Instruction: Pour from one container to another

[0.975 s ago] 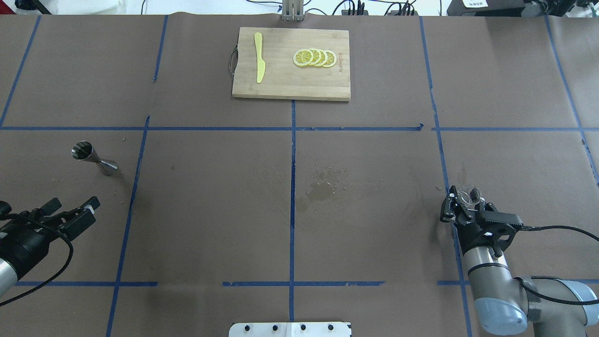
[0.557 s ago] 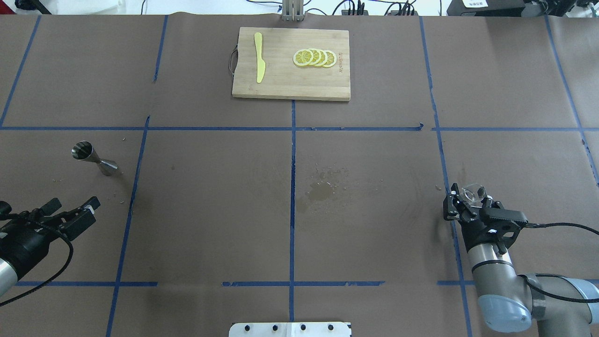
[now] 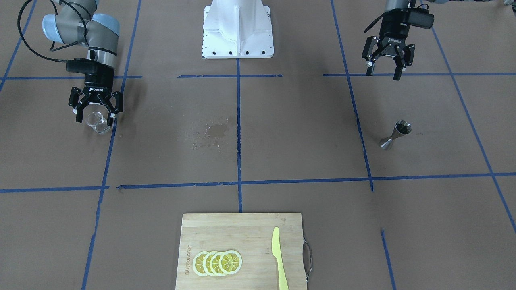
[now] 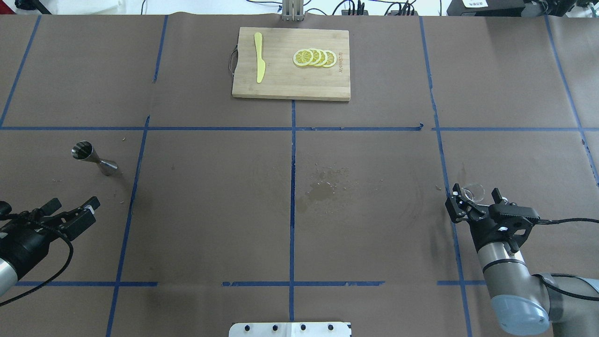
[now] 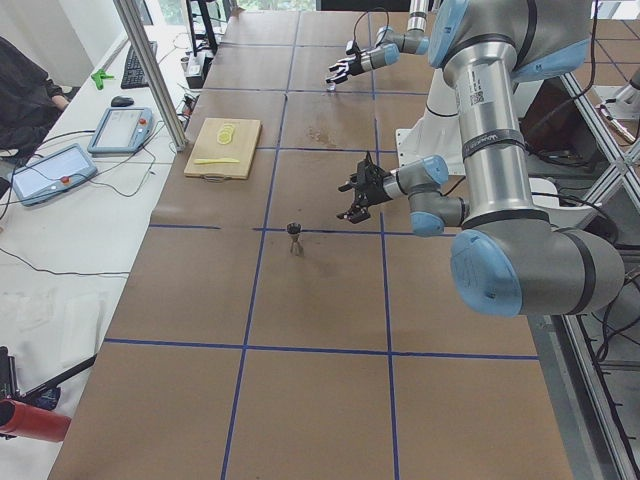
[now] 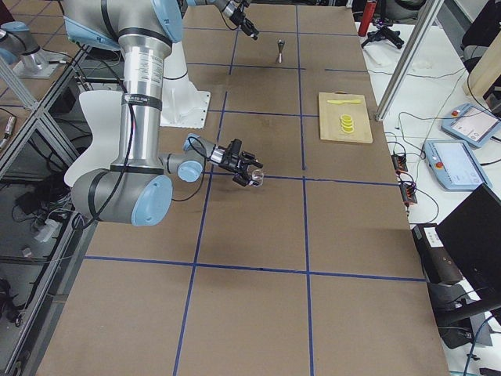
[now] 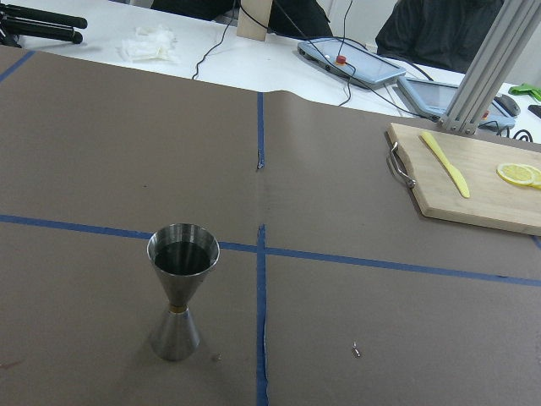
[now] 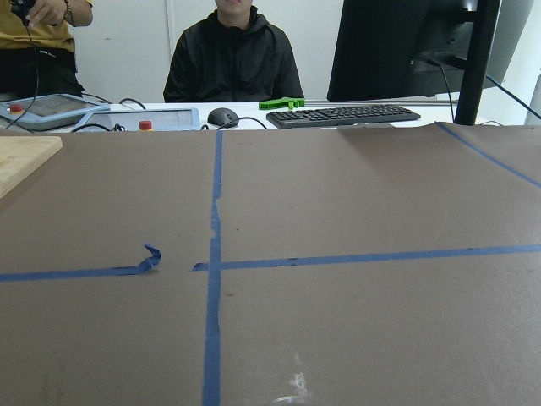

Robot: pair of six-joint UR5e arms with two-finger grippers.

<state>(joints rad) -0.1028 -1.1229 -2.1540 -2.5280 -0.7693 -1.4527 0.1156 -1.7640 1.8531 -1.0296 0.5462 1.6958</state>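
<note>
A small clear glass (image 4: 474,190) stands on the brown paper at the table's right side, and shows again in the front-facing view as the glass (image 3: 98,122). My right gripper (image 4: 473,194) is open, its fingers on either side of the glass and not pressing it; the right gripper (image 3: 95,116) looks the same from the front. A steel jigger (image 4: 94,159) stands upright on the left, with dark liquid showing inside the jigger (image 7: 182,279). My left gripper (image 4: 78,202) hangs open and empty, nearer the robot than the jigger, also seen as the left gripper (image 3: 383,75).
A bamboo cutting board (image 4: 290,86) lies at the far middle, bearing a yellow knife (image 4: 259,58) and lemon slices (image 4: 314,57). A wet stain (image 4: 322,188) marks the paper near the centre. Blue tape lines grid the table.
My right gripper's fingers have spread wider, letting go of the glass, and its wrist has risen a little. The left arm and jigger have not moved.
</note>
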